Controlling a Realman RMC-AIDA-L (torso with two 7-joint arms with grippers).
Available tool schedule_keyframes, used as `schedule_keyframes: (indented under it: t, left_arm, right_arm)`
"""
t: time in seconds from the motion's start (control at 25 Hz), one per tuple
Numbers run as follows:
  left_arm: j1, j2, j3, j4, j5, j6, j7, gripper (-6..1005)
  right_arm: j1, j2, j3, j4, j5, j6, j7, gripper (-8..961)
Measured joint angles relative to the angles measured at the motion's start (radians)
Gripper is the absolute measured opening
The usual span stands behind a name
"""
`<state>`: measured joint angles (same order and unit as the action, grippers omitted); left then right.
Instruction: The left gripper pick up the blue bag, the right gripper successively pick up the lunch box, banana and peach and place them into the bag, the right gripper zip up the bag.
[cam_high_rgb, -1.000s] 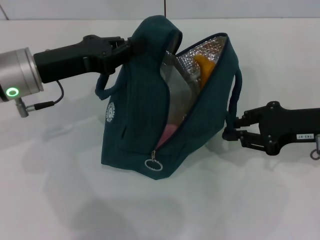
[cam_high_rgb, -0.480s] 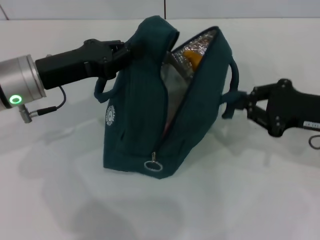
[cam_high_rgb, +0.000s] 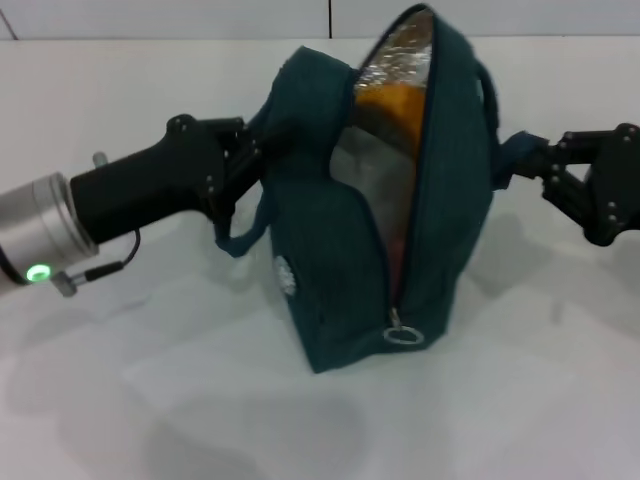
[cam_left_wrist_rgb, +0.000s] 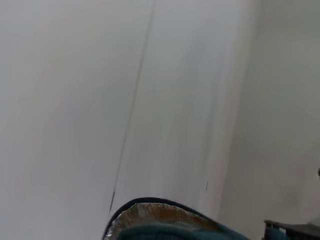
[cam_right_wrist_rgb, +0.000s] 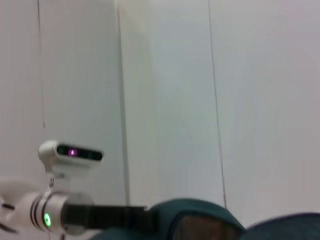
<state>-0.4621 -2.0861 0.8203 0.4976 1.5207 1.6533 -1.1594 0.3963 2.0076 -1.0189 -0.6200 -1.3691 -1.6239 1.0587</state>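
Zip pull (cam_high_rgb: 403, 334): a small metal ring hanging at the low near end of the open zip, closest to the head camera.
Blue bag (cam_high_rgb: 330, 260): dark teal ribbed fabric, standing on the white bench (cam_high_rgb: 150, 400), its mouth gaping upward.
Lining (cam_high_rgb: 400, 50): crinkled silver foil; something orange (cam_high_rgb: 390, 100) shows inside, and a little pink lower down.
Left gripper (cam_high_rgb: 245, 160): black, jaws closed on the bag's left top edge beside a loop handle.
Right gripper (cam_high_rgb: 545, 165): black, at the bag's right handle; its jaws are clamped on it.
Left wrist view: only the foil-lined rim (cam_left_wrist_rgb: 155, 212) and part of the right gripper against a pale wall.
Right wrist view: the bag's top (cam_right_wrist_rgb: 200, 220), the left arm, and that arm's wrist camera (cam_right_wrist_rgb: 70, 152).
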Motion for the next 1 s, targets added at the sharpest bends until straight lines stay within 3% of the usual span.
schedule_keyframes:
  t: [0.56,0.92,1.0]
  left_arm:
    - [0.018,-0.011,0.005,-0.250,-0.021,0.074,0.502,172]
    - [0.013,-0.012,0.000,-0.270,-0.033,0.069,0.552,176]
    - [0.013,-0.012,0.000,-0.270,-0.037,0.068,0.553,177]
  right_arm:
    - [-0.015,-0.033,0.004,0.000,-0.045,-0.037,0.062,78]
    - [-0.034,-0.046,0.028,-0.009,-0.064,-0.038,0.086,116]
    - [-0.046,-0.044,0.068,-0.011,-0.063,-0.047,0.079,237]
